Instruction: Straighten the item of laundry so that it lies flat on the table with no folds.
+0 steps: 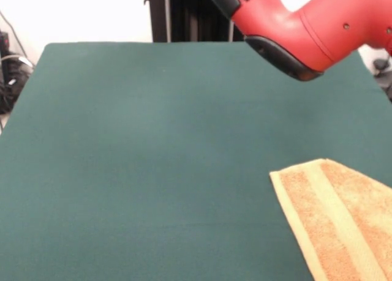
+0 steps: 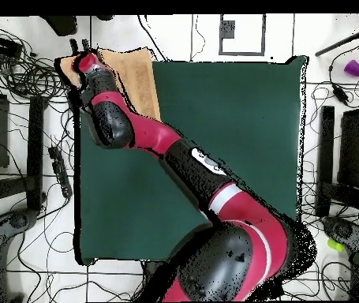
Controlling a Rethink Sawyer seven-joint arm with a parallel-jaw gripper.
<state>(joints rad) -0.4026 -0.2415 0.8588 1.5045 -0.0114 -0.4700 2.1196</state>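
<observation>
The orange-yellow towel (image 1: pixel 343 223) lies on the dark green table (image 1: pixel 153 140) at the near right corner, running off the picture's right and bottom edges. Its short end with a smoother woven band points left, and the visible part looks flat. In the overhead view the towel (image 2: pixel 135 75) lies at the table's (image 2: pixel 229 134) top left corner, partly beyond the table's top edge. The red and black arm (image 1: pixel 306 24) reaches over it. The gripper (image 2: pixel 78 49) shows only in the overhead view, over the towel's left end, which the arm hides. The gripper is open, but I cannot tell how it is tilted.
Cables and dark equipment (image 2: pixel 24 95) lie on the floor round the table. A dark stand (image 1: pixel 184 14) rises behind the table's far edge. A purple cup (image 2: pixel 354 68) sits on the floor at the upper right.
</observation>
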